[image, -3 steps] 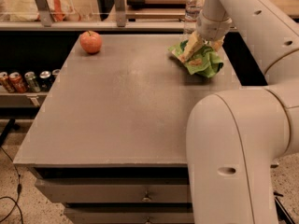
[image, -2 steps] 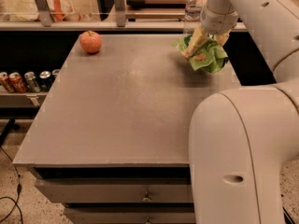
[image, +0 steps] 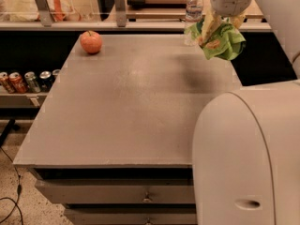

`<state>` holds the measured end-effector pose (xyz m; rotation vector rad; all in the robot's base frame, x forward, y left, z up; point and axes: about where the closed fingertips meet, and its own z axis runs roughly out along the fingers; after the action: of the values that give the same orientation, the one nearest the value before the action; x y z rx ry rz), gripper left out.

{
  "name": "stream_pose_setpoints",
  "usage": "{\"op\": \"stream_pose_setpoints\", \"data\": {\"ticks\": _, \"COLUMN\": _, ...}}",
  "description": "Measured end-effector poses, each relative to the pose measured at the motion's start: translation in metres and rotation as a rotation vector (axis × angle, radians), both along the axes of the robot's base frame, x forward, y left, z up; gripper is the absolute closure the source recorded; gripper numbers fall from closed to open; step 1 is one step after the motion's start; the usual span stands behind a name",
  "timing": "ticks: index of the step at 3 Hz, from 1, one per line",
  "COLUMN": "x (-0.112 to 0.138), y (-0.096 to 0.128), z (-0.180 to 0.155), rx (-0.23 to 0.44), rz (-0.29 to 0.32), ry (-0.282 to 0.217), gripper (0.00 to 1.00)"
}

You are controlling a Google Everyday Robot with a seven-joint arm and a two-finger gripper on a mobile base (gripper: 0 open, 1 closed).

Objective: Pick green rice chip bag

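Note:
The green rice chip bag [image: 224,42] is a wrinkly lime-green foil bag with an orange patch. It hangs in the air above the table's far right corner, clear of the surface. My gripper [image: 212,26] comes down from the white arm at the top right and is shut on the bag's upper left part. A dark shadow lies on the table below it.
A red apple [image: 91,41] sits at the far left of the grey table [image: 126,107]. A clear water bottle [image: 193,14] stands at the far edge beside the bag. Soda cans [image: 23,81] line a low shelf at left. My white arm body [image: 248,158] fills the lower right.
The bag has risen off the table with my gripper, from resting on the surface to hanging above it, and moved slightly toward the far edge.

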<state>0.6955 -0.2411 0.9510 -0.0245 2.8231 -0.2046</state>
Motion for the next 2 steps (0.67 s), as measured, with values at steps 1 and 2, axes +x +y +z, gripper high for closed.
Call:
{"op": "stream_pose_setpoints", "data": {"ticks": 1, "x": -0.007, "y": -0.002, "z": 0.022, "rx": -0.021, "rz": 0.016, "ry": -0.038, "gripper": 1.00}}
{"op": "stream_pose_setpoints", "data": {"ticks": 2, "x": -0.012, "y": -0.001, "z": 0.033, "rx": -0.026, "rz": 0.039, "ry": -0.058, "gripper": 1.00}}
